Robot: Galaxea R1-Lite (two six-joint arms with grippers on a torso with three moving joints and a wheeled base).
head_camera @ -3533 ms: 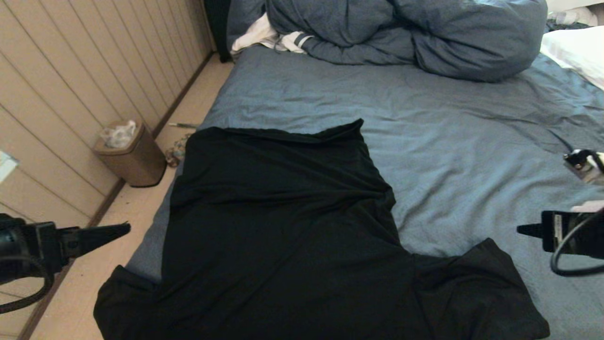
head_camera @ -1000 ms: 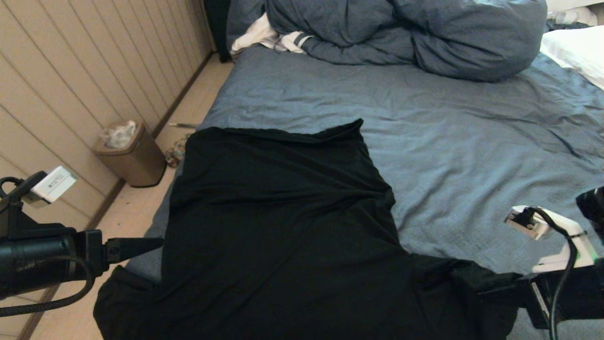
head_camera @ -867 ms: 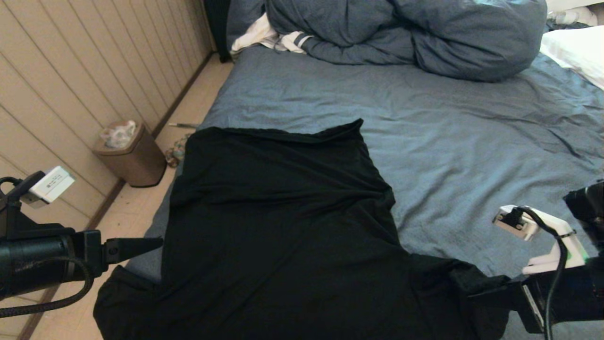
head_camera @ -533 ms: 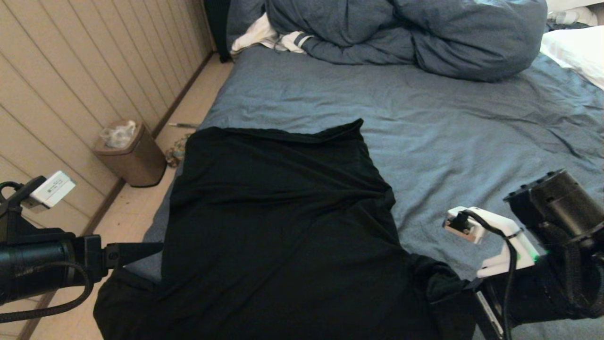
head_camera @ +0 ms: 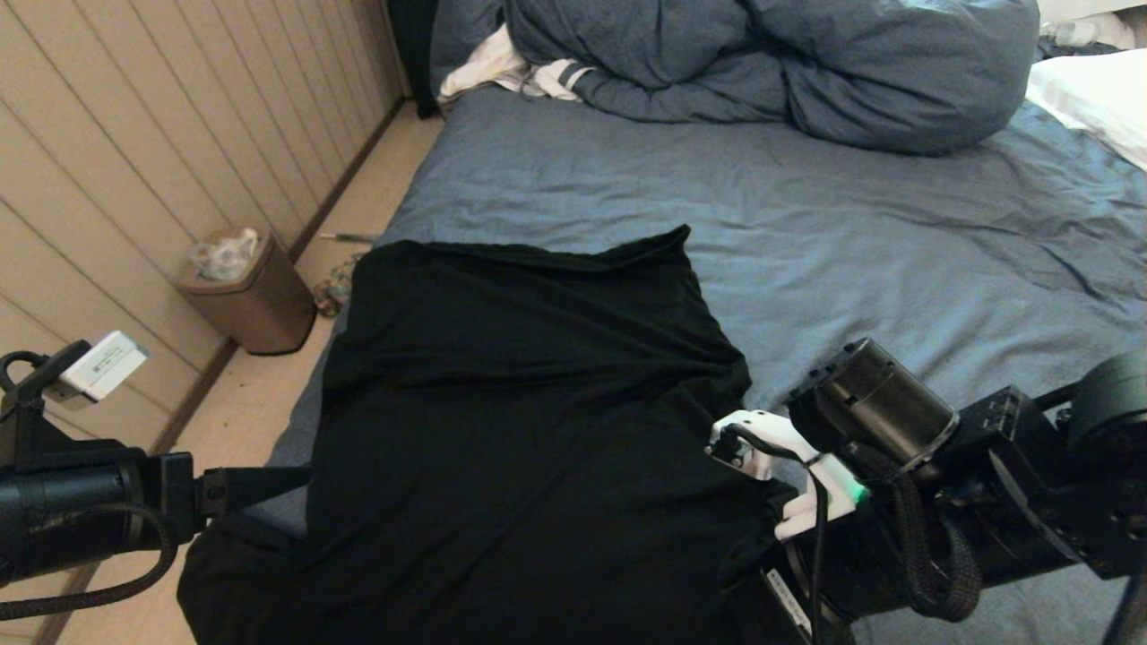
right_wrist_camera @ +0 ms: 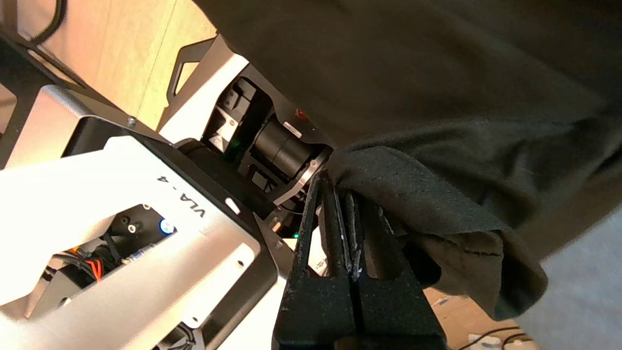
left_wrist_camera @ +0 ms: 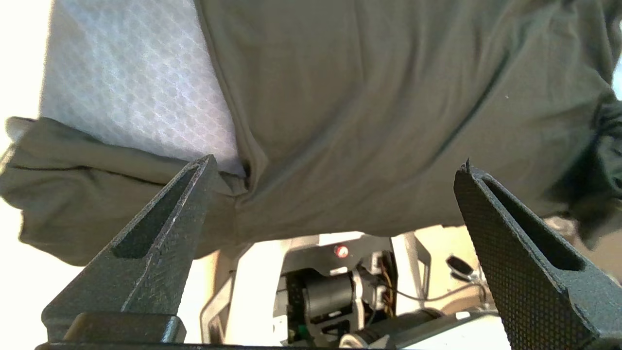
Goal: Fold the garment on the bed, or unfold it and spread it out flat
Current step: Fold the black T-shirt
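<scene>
The garment [head_camera: 538, 403], a black T-shirt with its plain side up, lies on the near left part of the bed [head_camera: 896, 233], its collar end hanging over the near edge. My right gripper [right_wrist_camera: 334, 187] is shut on the right sleeve [right_wrist_camera: 413, 189] and holds it bunched over the shirt's near right side; in the head view the arm [head_camera: 905, 528] hides the fingers. My left gripper [head_camera: 300, 473] is open beside the left armpit, just above the left sleeve [left_wrist_camera: 97, 209]. In the left wrist view the left gripper [left_wrist_camera: 337, 163] has nothing between its fingers.
A bunched blue-grey duvet [head_camera: 771, 63] and a white striped cloth [head_camera: 511, 72] lie at the far end. A white pillow [head_camera: 1093, 98] sits far right. Left of the bed are bare floor, a brown bin [head_camera: 246, 291] and a panelled wall.
My right gripper has closed on the right sleeve and dragged it leftward onto the shirt body. My left gripper has come in from the left to the shirt's edge and dropped slightly.
</scene>
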